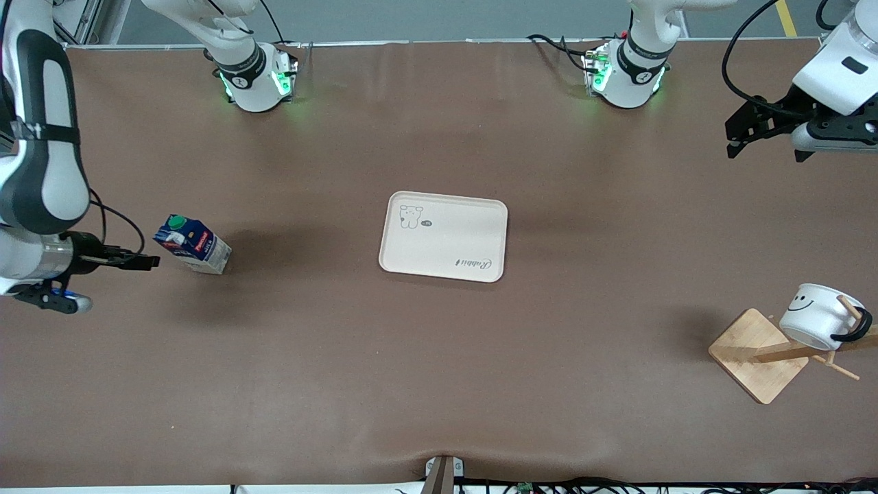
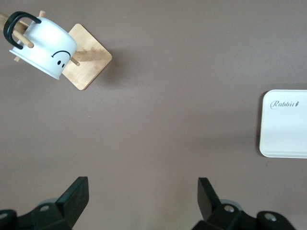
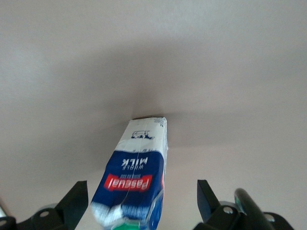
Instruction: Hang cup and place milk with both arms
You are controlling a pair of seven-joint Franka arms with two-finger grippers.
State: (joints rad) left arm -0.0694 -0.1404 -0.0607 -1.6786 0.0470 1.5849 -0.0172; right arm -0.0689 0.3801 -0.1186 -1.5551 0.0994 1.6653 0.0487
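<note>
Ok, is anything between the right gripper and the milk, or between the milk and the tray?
Nothing visible. The right gripper, open, sits right beside the milk, carton between its fingers in the wrist view. Only bare table lies between milk and tray.

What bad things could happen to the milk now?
The milk stands upright on the table, off the tray, with the open right gripper beside it. Approaching off-centre, a finger could probably knock the carton over. Gripped near its green cap, it might tilt or slip on the way to the tray. The cup already hangs on the wooden rack, and the open left gripper is well away, so that looks safe.
</note>
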